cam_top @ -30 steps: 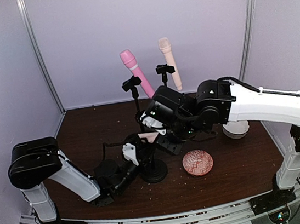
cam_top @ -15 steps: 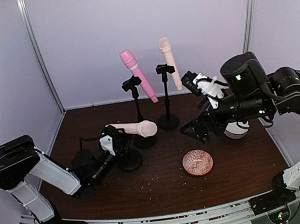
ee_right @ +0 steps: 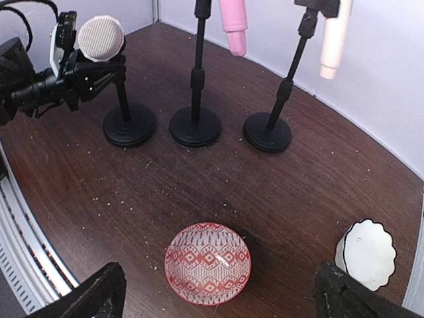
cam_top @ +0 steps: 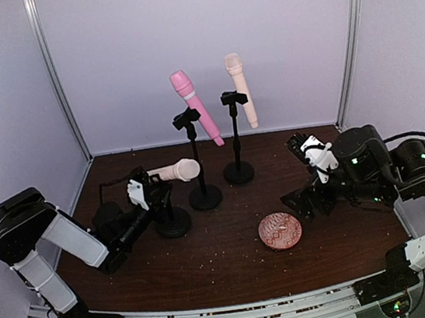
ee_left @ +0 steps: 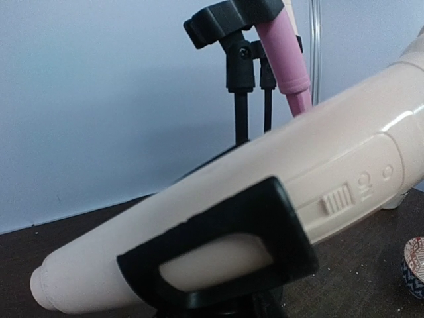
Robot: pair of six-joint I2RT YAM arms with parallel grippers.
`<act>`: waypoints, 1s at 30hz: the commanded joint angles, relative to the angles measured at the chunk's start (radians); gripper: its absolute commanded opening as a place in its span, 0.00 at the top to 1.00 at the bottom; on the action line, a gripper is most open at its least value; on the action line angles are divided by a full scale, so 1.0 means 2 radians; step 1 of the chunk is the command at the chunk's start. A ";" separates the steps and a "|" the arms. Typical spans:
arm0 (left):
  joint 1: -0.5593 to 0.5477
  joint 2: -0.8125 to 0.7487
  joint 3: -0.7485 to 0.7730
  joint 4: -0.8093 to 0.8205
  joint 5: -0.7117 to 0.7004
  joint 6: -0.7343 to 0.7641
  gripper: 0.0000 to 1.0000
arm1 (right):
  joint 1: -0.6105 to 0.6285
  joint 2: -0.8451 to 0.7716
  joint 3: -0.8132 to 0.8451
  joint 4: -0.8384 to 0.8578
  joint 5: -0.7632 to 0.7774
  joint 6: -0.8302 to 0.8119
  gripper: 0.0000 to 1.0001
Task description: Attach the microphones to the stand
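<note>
Moved since a second ago: the right arm, which we log as withdrawn from the table's centre to the right side with its jaws gone wide, and the short stand [cam_top: 172, 224], drawn leftward with its microphone by the left arm.

Right gripper [ee_right: 218, 291]: jaws spread fully apart, holding nothing. Its two fingertips show at the lower corners of the right wrist view.

Left gripper [cam_top: 150, 192]: jaws nearly closed at the top of the short stand, by its clip. We cannot make out the exact contact point behind the microphone.

Second peach microphone [cam_top: 173, 171]: lies almost level in the short stand's clip, head to the right.

Pink microphone [cam_top: 194, 106]: clipped, tilted, in the middle stand [cam_top: 196, 161].

Peach microphone [cam_top: 240, 89]: clipped, near upright, in the rear stand [cam_top: 236, 144].

The three round bases sit in a row, apart from one another.

Patterned dish [cam_top: 280, 231]: red and white, on the table nearer us than the stands.

Scalloped white cup [ee_right: 366, 254]: at the right — seen clearly only in the right wrist view.

Table [cam_top: 236, 277]: dark brown wood grain, strewn with pale specks.

Walls [cam_top: 121, 61]: plain pale lilac on three sides, with metal uprights [cam_top: 55, 78] at the rear corners.

Slotted rail [cam_top: 240, 310]: runs along the near edge.
</note>
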 commanded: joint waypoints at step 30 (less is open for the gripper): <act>-0.026 -0.549 0.059 -0.720 -0.128 -0.115 0.02 | -0.033 -0.152 -0.136 0.182 0.341 0.071 0.00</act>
